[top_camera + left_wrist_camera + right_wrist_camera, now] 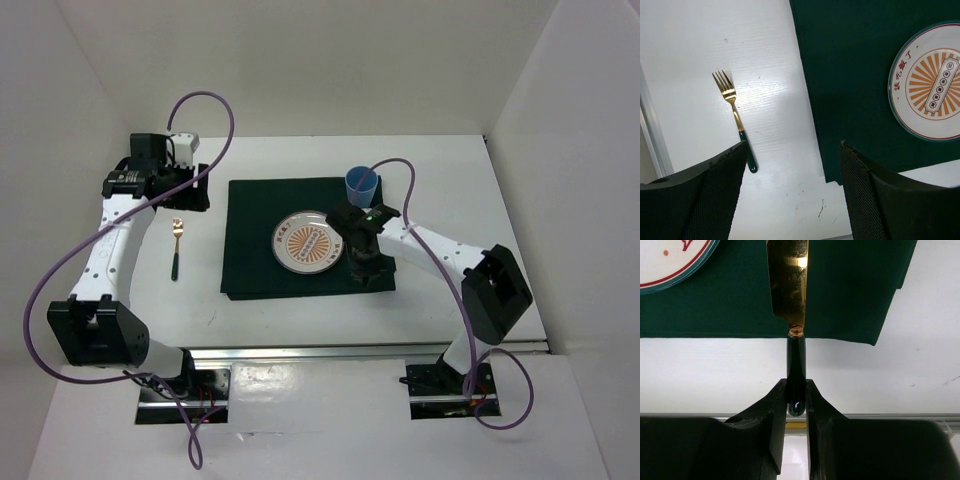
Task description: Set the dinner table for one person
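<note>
The white dinner table (450,170) carries a dark green placemat (260,230) with a round orange-patterned plate (308,242) on it. A blue cup (361,185) stands at the mat's far right corner. A gold fork (176,248) with a dark green handle lies on the table left of the mat; the left wrist view shows it too (732,112). My left gripper (792,145) is open and empty above the table, between fork and mat. My right gripper (796,395) is shut on the dark green handle of a gold-bladed knife (788,280). The blade lies over the mat right of the plate (670,260).
White walls enclose the table on the left, back and right. A silver rail (370,350) runs along the near edge in front of the arm bases. The mat's near right corner (875,337) lies just beyond the knife handle.
</note>
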Motion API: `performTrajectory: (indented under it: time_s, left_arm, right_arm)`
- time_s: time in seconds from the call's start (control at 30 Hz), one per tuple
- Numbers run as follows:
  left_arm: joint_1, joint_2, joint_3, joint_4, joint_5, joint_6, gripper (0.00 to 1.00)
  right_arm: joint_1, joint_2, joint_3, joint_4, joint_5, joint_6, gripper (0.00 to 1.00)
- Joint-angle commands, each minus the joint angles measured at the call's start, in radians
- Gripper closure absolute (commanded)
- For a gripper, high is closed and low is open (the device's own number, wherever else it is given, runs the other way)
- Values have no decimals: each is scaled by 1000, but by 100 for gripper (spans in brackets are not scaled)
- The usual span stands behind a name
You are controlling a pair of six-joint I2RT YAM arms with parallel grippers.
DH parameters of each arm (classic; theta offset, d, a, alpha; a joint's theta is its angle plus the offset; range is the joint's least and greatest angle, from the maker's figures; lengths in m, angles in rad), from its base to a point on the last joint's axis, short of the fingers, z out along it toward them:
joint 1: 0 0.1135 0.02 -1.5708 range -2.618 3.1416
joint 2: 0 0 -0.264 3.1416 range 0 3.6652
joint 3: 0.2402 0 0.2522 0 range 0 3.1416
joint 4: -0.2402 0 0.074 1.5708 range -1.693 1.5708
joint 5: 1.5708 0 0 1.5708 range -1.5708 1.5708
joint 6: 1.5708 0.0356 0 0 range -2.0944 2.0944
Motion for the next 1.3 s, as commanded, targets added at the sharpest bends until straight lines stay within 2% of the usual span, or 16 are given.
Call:
performTrajectory:
  time_s: [0.0,0.07,0.27,0.4,0.67,0.93,1.13,1.27]
  left_arm:
    - [3,-6,10,19,-17,8,21]
    - [3,-6,10,7,-17,8,22]
    - [3,-6,1,7,-37,26,22]
    - [3,-15,-9,7,-56,26,22]
    - [3,-33,-27,7,-66,26,22]
    - [3,-53,-58,16,-86,36,22]
    - [3,-53,-58,16,-86,36,22]
    - [3,-53,-67,16,-86,36,22]
  right_arm:
    - [6,18,1,-13,48,19,100]
    - [6,28,11,33,36,-13,100]
    - [-141,53,29,152,-107,-92,100]
    - [-186,62,38,201,-133,-150,100]
    - [-186,145,57,211,-193,-190,100]
    - [-223,136,24,257,-214,-179,100]
    - [-244,195,43,246,-223,-188,100]
    - [-244,185,-6,269,-245,-179,100]
